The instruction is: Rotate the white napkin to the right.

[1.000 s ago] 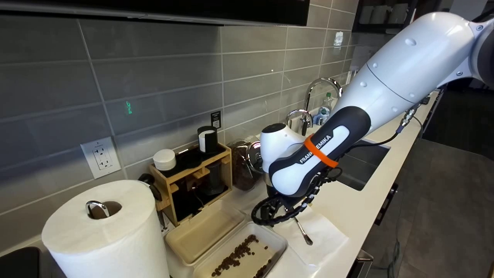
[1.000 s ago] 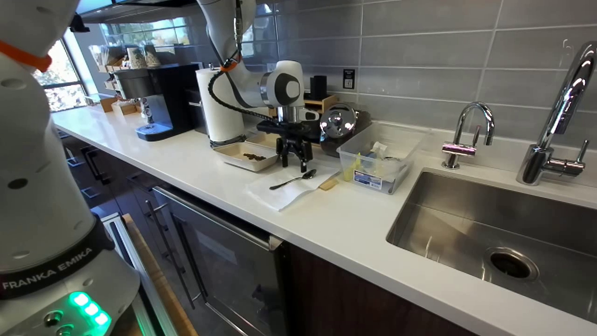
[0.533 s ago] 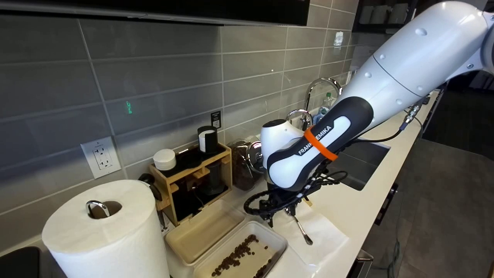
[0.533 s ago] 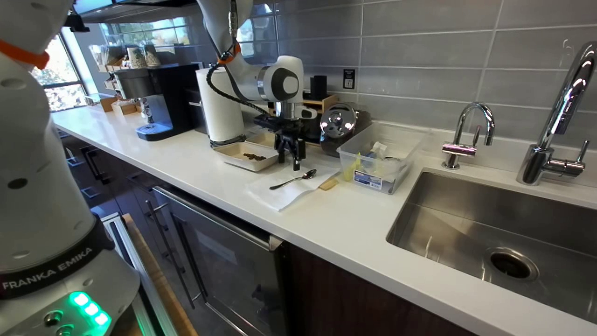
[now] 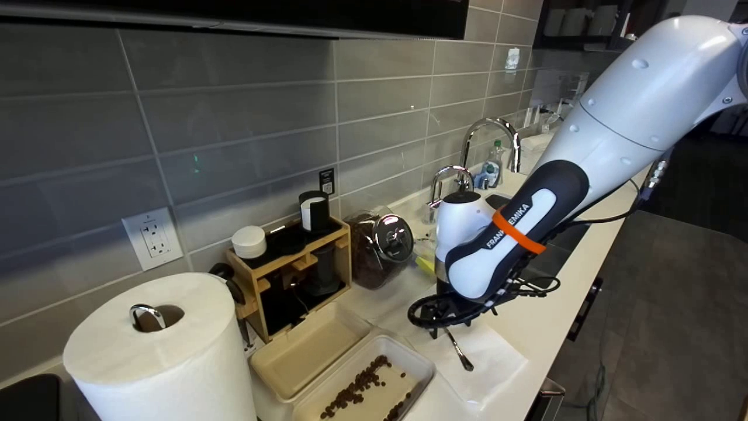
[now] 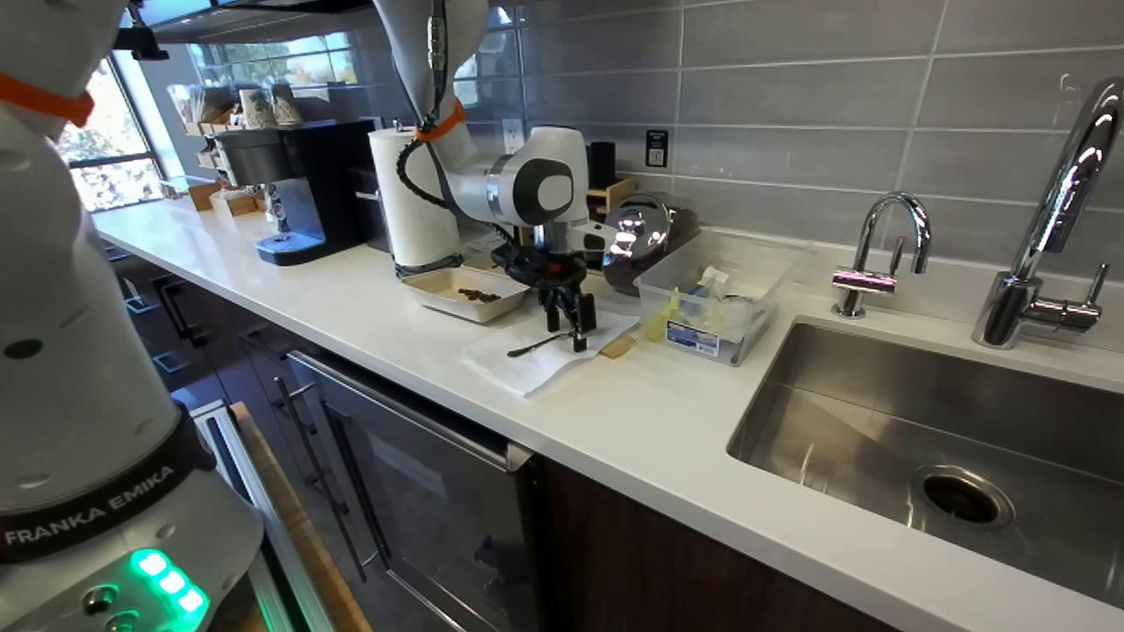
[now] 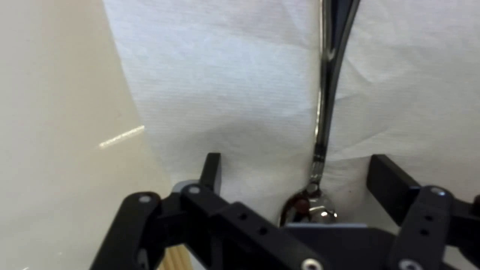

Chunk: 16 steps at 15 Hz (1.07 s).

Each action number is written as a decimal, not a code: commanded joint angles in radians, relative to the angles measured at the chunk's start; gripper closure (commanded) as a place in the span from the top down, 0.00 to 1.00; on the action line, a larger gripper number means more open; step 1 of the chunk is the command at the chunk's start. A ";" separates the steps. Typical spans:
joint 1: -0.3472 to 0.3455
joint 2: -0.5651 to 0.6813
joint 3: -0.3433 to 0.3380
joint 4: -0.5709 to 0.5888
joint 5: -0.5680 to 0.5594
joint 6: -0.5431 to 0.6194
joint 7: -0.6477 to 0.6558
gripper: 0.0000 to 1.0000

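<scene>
The white napkin (image 5: 494,368) lies flat on the counter, slightly creased. It also shows in an exterior view (image 6: 527,367) and fills much of the wrist view (image 7: 232,82). A metal spoon (image 7: 325,112) lies on it; its handle shows in both exterior views (image 5: 460,352) (image 6: 530,348). My gripper (image 7: 296,165) is open over the napkin, one finger on each side of the spoon's neck and bowl, touching neither. The gripper (image 6: 566,332) hides the spoon's bowl in the exterior views. I cannot tell whether the fingertips touch the napkin.
A pale tray with dark beans (image 5: 422,374) stands beside the napkin, with an empty tray (image 5: 310,351) behind it. A paper towel roll (image 5: 158,362), glass jar (image 5: 374,251), clear bin (image 6: 702,307), small wooden piece (image 6: 618,346) and sink (image 6: 790,404) are around.
My gripper has moved away from the trays toward the clear bin and the counter's front, and now stands at the spoon's bowl. Napkin and spoon have not visibly moved.
</scene>
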<state>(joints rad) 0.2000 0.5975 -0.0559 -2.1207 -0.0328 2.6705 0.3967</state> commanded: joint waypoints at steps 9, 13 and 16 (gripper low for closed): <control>-0.087 0.019 0.089 -0.032 0.091 0.106 -0.161 1.00; -0.069 0.038 0.073 0.002 0.078 0.072 -0.161 1.00; -0.045 0.057 0.056 0.036 0.065 0.067 -0.141 1.00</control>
<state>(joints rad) 0.1325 0.6069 0.0123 -2.1385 0.0310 2.7554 0.2536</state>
